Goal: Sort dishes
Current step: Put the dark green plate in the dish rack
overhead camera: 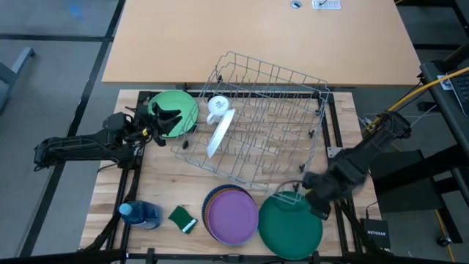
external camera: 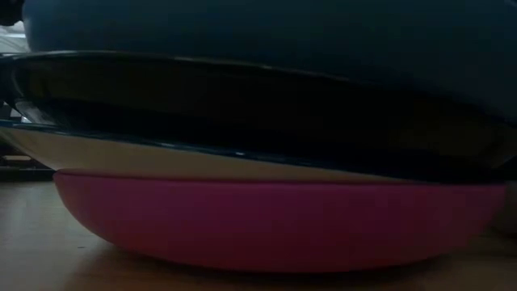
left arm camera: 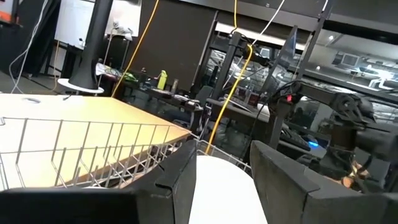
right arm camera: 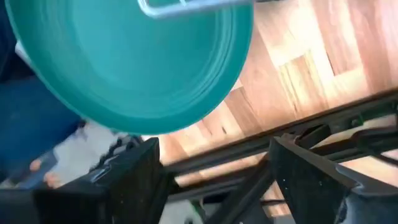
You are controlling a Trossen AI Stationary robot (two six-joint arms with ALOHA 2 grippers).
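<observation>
Showed, at far left on the wooden table (overhead camera: 154,187), the left gripper (overhead camera: 167,117) poised over the light green plate (overhead camera: 179,106), which lay flat beneath it at the table's rear left corner. Kept its fingers (left arm camera: 177,180) parted and pinched nothing; framed in the gap a white plate (overhead camera: 220,132), which stood on edge well apart in the wire rack (overhead camera: 271,128), just beside a white mug (overhead camera: 218,105). Placed a blue bottle (overhead camera: 139,214) and a green sponge (overhead camera: 183,218) along the near edge, left of centre. Stacked next, toward the middle of that edge, several plates with a purple plate (overhead camera: 234,216) uppermost and a blue rim beneath; from table height, presented a pink plate (external camera: 275,222) at the bottom of the stack, a white one above it, then darker ones. Set the dark green plate (overhead camera: 289,226) flat just right of the stack, under the rack's near corner. Held the right gripper (overhead camera: 316,199) at that plate's far right rim, fingers (right arm camera: 134,180) spread wide and empty, the plate lying just ahead of them rather than between.
</observation>
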